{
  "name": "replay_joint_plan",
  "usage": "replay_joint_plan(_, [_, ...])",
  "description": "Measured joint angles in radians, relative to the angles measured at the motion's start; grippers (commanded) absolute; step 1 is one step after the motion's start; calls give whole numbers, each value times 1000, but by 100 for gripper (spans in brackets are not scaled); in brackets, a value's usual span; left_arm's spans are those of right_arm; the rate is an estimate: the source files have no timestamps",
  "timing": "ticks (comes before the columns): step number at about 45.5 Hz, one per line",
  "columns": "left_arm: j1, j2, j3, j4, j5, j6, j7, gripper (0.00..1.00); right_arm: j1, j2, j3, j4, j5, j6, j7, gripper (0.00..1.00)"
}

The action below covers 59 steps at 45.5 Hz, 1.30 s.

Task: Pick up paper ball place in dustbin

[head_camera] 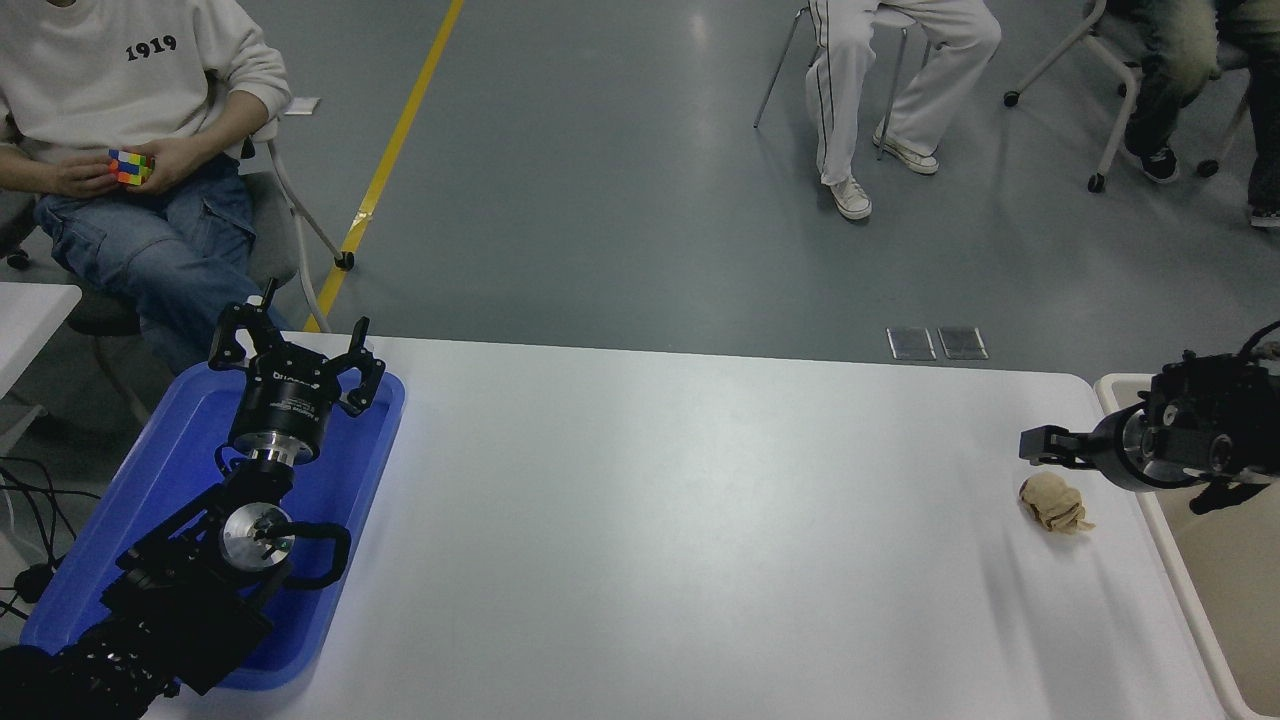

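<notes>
Paper ball loose on the counter, my right end effector just above it.

From my seat the white counter (650, 520) fills the view; the beige dustbin (1165, 520), pale thick rim, sits off its edge at 3 o'clock, and a blue tray (120, 520) lies at 9 o'clock under my parked left end effector (297, 345), its fingers spread apart. My right end effector (1045, 443) reaches in from 3 o'clock; I cannot tell whether its fingers are apart or together. Just at its 6 o'clock rests the paper ball (1052, 502): a small tan-brown wad, lumpy, creased, near the dustbin's rim but outside it.
</notes>
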Motion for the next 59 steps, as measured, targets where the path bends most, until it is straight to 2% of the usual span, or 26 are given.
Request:
replay_joint_plan(46, [0, 0, 0, 0, 0, 0, 0, 100, -237, 82, 106, -210, 5, -104, -1, 98])
replay_joint_plan(59, [0, 0, 0, 0, 0, 0, 0, 100, -272, 95, 118, -247, 5, -129, -1, 75])
